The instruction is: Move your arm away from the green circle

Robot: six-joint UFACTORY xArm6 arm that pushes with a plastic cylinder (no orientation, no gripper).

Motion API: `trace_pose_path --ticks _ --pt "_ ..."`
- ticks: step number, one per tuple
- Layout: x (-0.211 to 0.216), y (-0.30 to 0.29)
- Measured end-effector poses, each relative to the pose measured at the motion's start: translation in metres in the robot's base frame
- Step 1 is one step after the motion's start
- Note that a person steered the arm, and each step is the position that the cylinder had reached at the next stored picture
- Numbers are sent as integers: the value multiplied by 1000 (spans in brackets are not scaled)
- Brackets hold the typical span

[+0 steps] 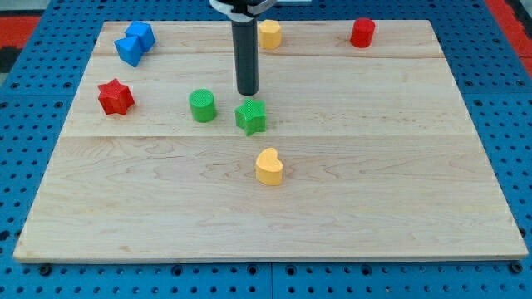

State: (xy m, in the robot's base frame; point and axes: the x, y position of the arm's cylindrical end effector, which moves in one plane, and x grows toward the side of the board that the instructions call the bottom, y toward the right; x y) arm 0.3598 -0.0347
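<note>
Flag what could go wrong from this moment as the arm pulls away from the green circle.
My tip sits just above the green star and right of the green circle. Retreating toward the view's bottom would likely shove the star. Going left would hit the circle itself. Heading toward the view's top risks nudging the yellow block near the board's edge.

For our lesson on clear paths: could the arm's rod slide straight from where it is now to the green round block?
Probably yes. My tip sits just to the view's right of the green round block, with bare board between them. The green star lies below the tip, off that line.
</note>
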Motion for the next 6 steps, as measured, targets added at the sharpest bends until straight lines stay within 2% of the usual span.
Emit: trace_pose_path --ticks 1,3,4,5,6 --pt "16 -11" --pt "50 -141" --pt "46 -118" --pt "63 -114" --pt "101 -153"
